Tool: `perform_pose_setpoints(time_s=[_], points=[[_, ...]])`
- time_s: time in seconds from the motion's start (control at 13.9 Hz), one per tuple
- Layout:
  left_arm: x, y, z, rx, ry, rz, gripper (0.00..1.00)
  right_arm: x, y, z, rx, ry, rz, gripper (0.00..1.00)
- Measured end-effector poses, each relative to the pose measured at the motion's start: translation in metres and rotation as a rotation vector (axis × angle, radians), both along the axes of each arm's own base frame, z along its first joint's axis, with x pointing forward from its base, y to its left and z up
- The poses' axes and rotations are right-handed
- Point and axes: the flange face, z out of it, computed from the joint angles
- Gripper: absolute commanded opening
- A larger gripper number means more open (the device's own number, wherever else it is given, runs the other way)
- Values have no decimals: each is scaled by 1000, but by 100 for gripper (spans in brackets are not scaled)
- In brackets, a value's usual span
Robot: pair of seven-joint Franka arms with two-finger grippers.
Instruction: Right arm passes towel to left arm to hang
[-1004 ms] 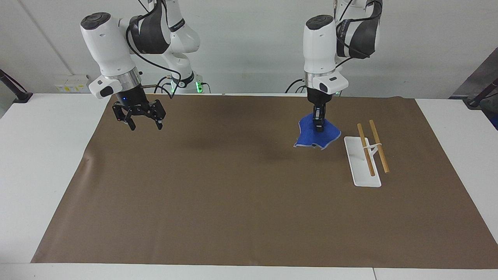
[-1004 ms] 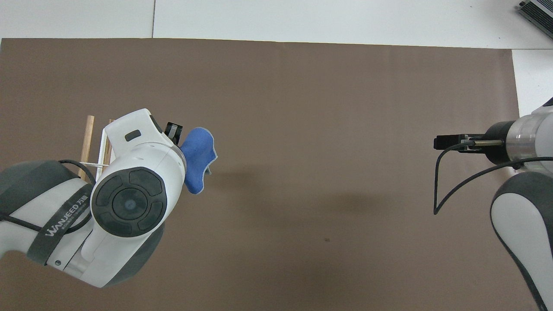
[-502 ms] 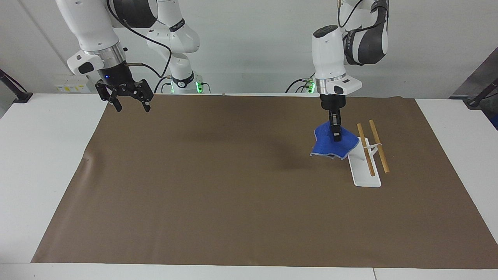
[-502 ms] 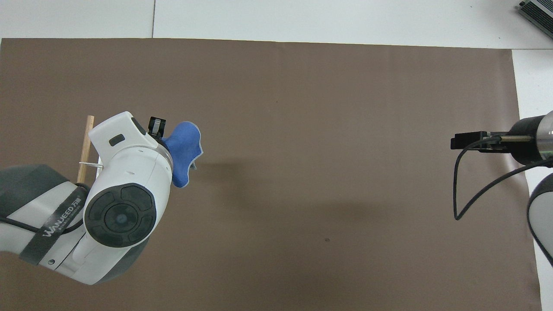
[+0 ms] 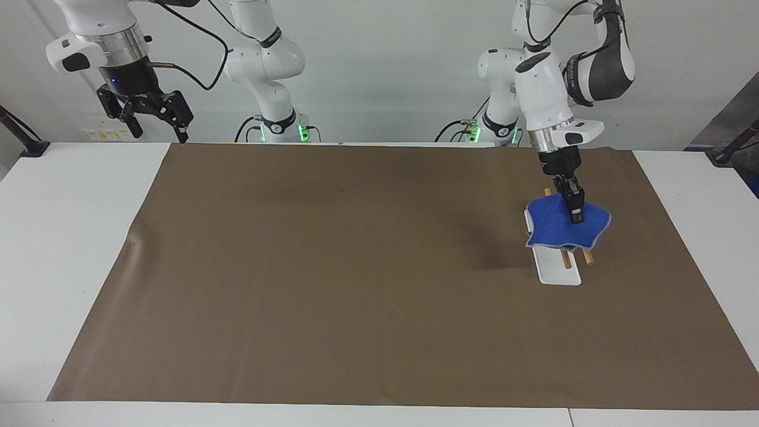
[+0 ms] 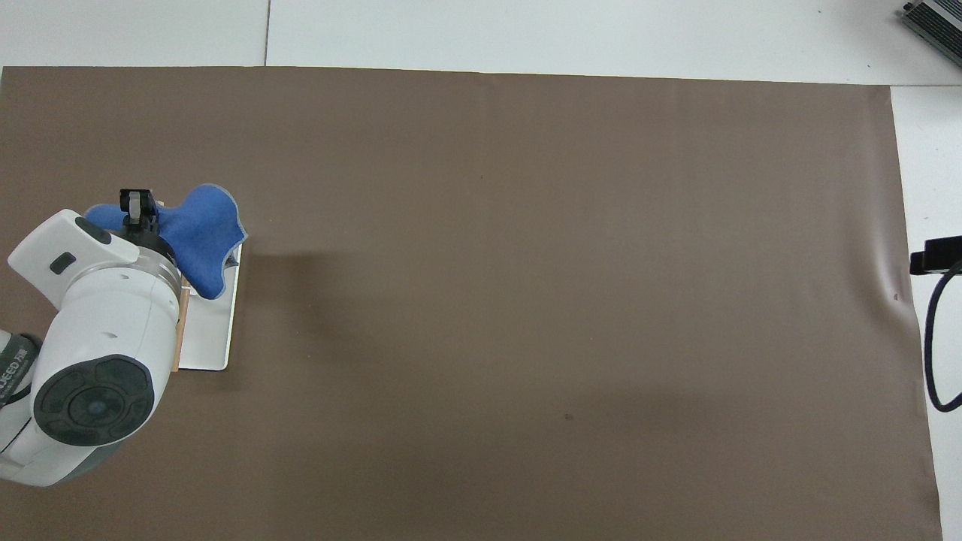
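We saw the right gripper [image 5: 153, 121] up in the air over the table's [image 5: 83, 237] edge at the right arm's end, by the corner of the brown mat [image 5: 332, 267], fingers spread wide and holding nothing. The left gripper [image 5: 574, 212] hung over the white rack [image 5: 556, 273] at the left arm's end, fingers pinched on the blue towel [image 5: 554, 228]. The towel draped down around the fingers, spread over the rack's two wooden rods [image 5: 566, 261]; only the rod ends poked out beneath it. Whether the cloth touched the rods, we could not tell.
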Motion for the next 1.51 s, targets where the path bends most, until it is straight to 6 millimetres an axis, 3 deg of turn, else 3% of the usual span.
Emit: perform_pose_setpoints(time_s=[0.43, 0.65, 1.51], points=[[1, 50, -17, -81, -38, 59, 0, 16, -14, -4, 17, 76, -49, 100], [2, 68, -18, -104, -54, 96, 0, 18, -9, -9, 18, 91, -42, 100], [-21, 81, -69, -241, -38, 272, 0, 13, 2, -1, 17, 82, -23, 100]])
